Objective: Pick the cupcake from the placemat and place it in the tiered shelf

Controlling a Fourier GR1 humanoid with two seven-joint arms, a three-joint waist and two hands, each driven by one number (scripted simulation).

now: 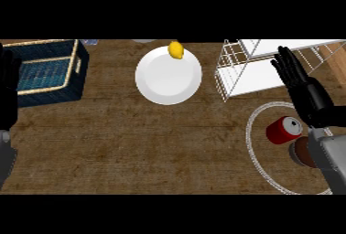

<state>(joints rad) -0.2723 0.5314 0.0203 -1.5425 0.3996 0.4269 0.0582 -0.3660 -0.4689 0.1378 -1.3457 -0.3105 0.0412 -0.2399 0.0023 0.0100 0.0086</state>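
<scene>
On the round placemat [251, 137] at our right, the cupcake [300, 153] sits touching the red can [283, 130], partly under our forearm.
Our right hand [297, 75] hovers flat and empty by the tiered shelf [260, 77]. We should draw back, come down clear of the can, then curl round the cupcake.

The right forearm [334, 160] hides only the right edge of the cupcake [299, 153]; the tiered shelf [260, 77] runs out of view at the right.
</scene>
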